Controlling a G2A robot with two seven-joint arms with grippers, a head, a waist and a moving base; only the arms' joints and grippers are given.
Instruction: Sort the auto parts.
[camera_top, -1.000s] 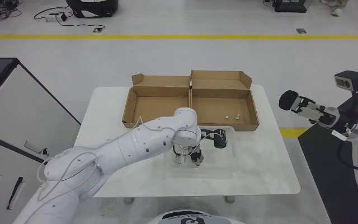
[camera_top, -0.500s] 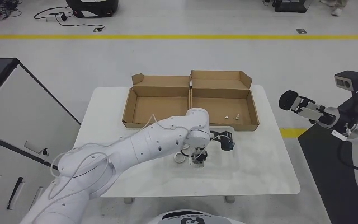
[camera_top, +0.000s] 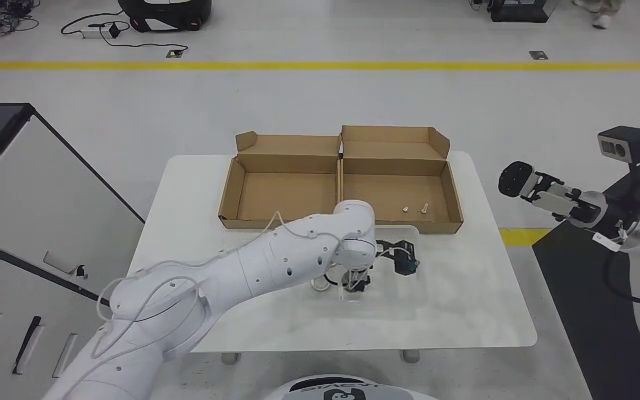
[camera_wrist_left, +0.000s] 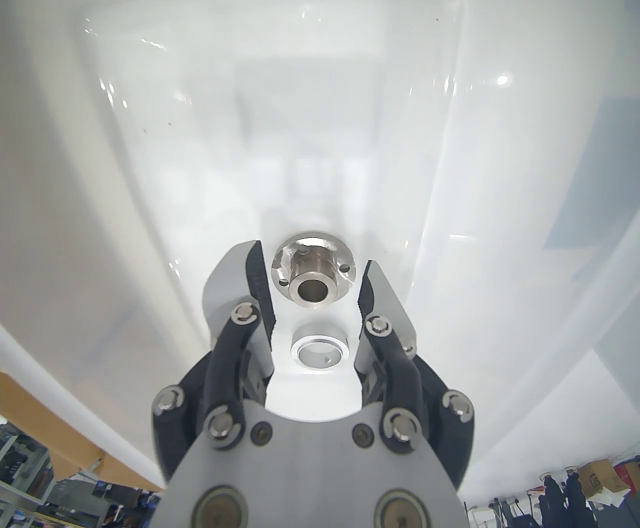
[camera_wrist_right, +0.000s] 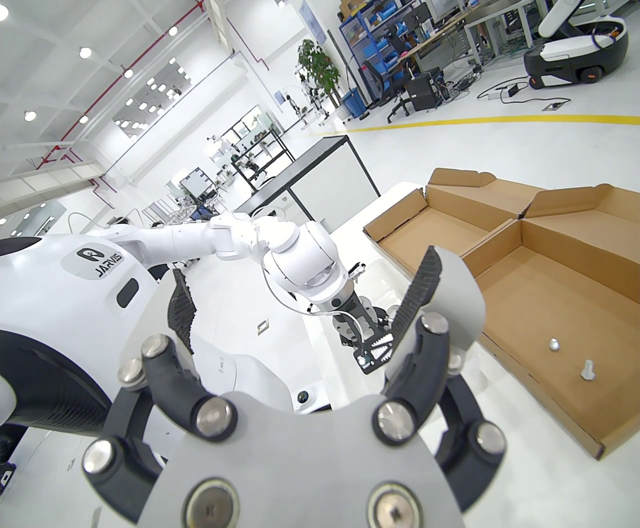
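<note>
left gripper (camera_wrist_left: 312, 287): low inside the white tray (camera_wrist_left: 150, 200), jaws spread, 1 ribbed finger on each side of the flanged hub (camera_wrist_left: 313, 276); a thin gap shows on both sides, so nothing is pinched yet.
flanged hub: sits on the tray floor with its bore facing up, between the fingertips.
ring collar (camera_wrist_left: 321, 347): lies flat on the tray floor just beside the hub, nearer the palm and under the open jaws, touching neither finger.
right gripper (camera_wrist_right: 300, 280): held off to the side of the table (camera_top: 480, 300), well apart from the parts, jaws wide apart and holding nothing.
right box (camera_top: 440, 195): 2 small metal parts lie on its floor near the front wall, a short one (camera_wrist_right: 553, 343) and a bolt-like one (camera_wrist_right: 587, 371), close together but apart.
left box (camera_top: 280, 195): open beside the right box, their walls touching.
done: by my reading, 2 parts are already sorted, both into the right box.
left: at least 2 parts wait in the tray, the hub and the collar; the arm hides part of the tray from above, so there may be more.
step in hand: looks like the grasp of the hub, lined up but not closed.
progress: roughly mid-task, judging by 2 placed and 2 seen waiting.
</note>
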